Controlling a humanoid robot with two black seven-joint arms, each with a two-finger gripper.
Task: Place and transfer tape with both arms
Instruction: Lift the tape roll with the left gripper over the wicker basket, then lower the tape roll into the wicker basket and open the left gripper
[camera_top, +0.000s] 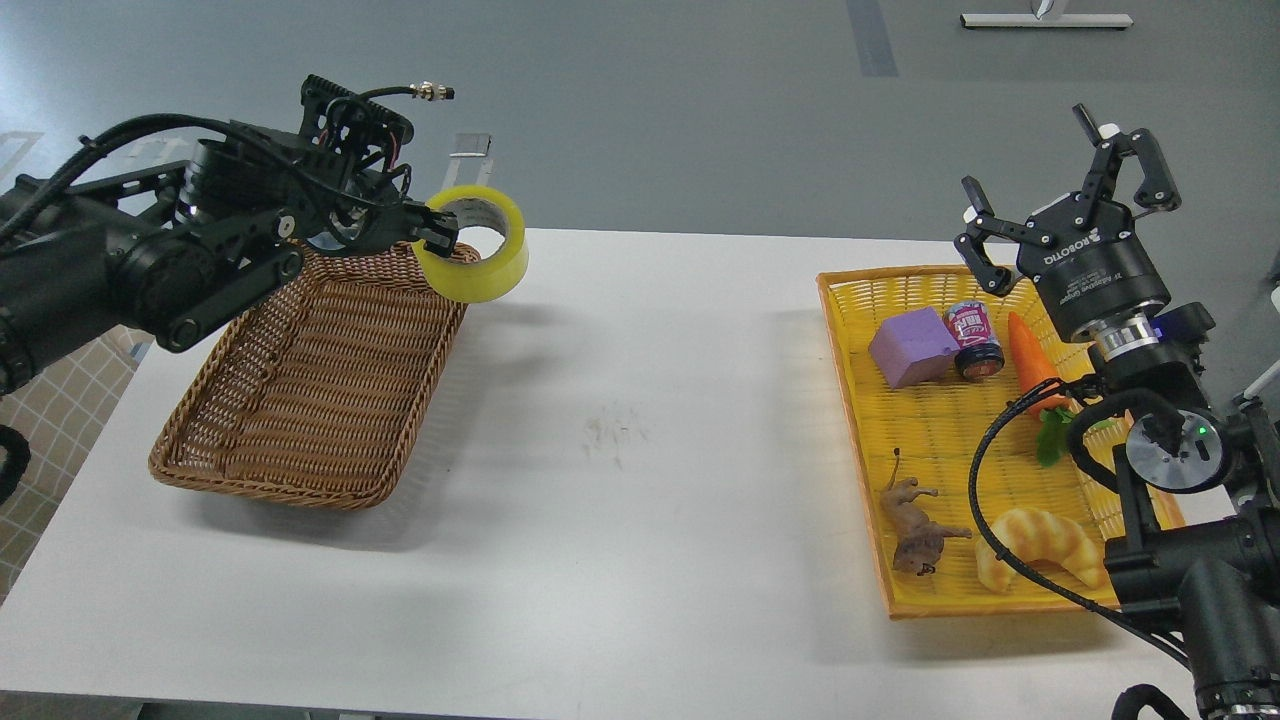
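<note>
The tape (478, 262) is a yellowish roll with a grey-white core. My left gripper (432, 232) is shut on its near wall and holds it in the air, tilted, above the far right corner of the brown wicker basket (300, 400). My right gripper (1065, 215) is open and empty, raised above the far right corner of the yellow tray (860, 400), far from the tape.
The yellow tray holds a purple block (908, 347), a small jar (974, 338), a carrot (1030, 360), a toy animal (915, 520) and a croissant toy (1040, 548). The white table (640, 480) lies between basket and tray. A checked cloth (60, 420) lies left of the table.
</note>
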